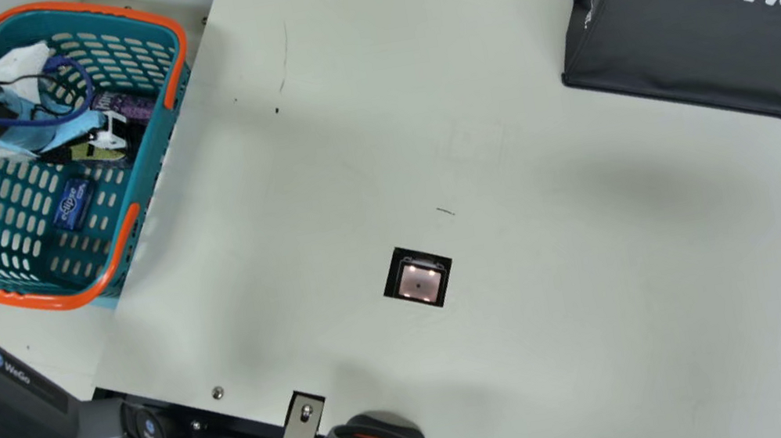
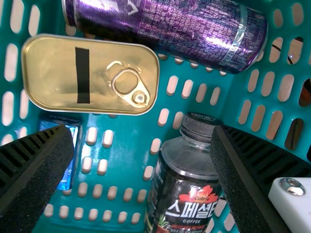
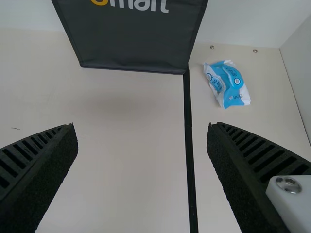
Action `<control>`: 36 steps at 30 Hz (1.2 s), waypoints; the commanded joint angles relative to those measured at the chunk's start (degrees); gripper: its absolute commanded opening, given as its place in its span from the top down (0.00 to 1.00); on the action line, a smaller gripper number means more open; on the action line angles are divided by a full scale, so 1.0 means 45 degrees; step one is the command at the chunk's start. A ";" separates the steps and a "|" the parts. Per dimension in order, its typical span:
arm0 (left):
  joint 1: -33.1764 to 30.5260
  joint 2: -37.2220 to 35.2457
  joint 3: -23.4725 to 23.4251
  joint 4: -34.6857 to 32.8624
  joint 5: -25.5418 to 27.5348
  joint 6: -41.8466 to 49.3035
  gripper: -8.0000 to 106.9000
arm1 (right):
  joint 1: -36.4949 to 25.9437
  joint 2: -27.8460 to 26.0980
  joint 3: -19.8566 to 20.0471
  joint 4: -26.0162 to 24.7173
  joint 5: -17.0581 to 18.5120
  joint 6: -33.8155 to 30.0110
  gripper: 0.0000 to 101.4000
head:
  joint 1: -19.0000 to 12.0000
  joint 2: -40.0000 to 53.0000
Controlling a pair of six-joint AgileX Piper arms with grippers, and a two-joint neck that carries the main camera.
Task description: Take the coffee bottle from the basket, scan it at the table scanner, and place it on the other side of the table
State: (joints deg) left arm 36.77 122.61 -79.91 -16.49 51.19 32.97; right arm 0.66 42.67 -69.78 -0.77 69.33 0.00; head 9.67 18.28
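Coffee bottle (image 2: 187, 187) is down in the basket (image 1: 64, 302), way nearer the left gripper (image 2: 142, 131) than the right gripper (image 3: 142, 127). Left's 2 fingers are spread, bottle's off-center toward the finger by the white mount (image 2: 286, 206). Long axis runs roughly crosswise to the squeeze, so imo nudge that way, then close. Right's 2 are apart too.

Bright, diffuse light on the flat cream table (image 1: 571, 300), soft-edged shadows; source probably overhead, hard to tell. Square black table scanner (image 1: 413, 280) glows pinkish. Left wrist view: white glare along the shiny purple cylindrical can (image 2: 194, 30). Right wrist view: dimmer, flat light.
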 commanded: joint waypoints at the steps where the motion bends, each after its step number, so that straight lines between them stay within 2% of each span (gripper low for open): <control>1: -0.0020 0.0011 0.0143 -0.0014 -0.0125 -0.0309 0.15 | 0.0000 0.0000 0.0000 0.0000 0.0000 0.0000 0.06 | -0.0388 0.0031; 16: -0.0157 0.0184 0.1040 -0.0436 -0.0928 -0.1275 0.15 | 0.0000 0.0000 0.0000 0.0000 0.0000 0.0000 0.06 | -0.0388 0.0031; 36: -0.0601 0.0482 0.1634 -0.0672 -0.1731 -0.0355 0.15 | 0.0000 0.0000 0.0000 0.0000 0.0000 0.0000 0.06 | -0.0388 0.0031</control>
State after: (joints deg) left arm 34.10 124.72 -72.62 -19.52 43.41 31.05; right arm 0.66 42.67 -69.78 -0.77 69.33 0.00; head 9.67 18.19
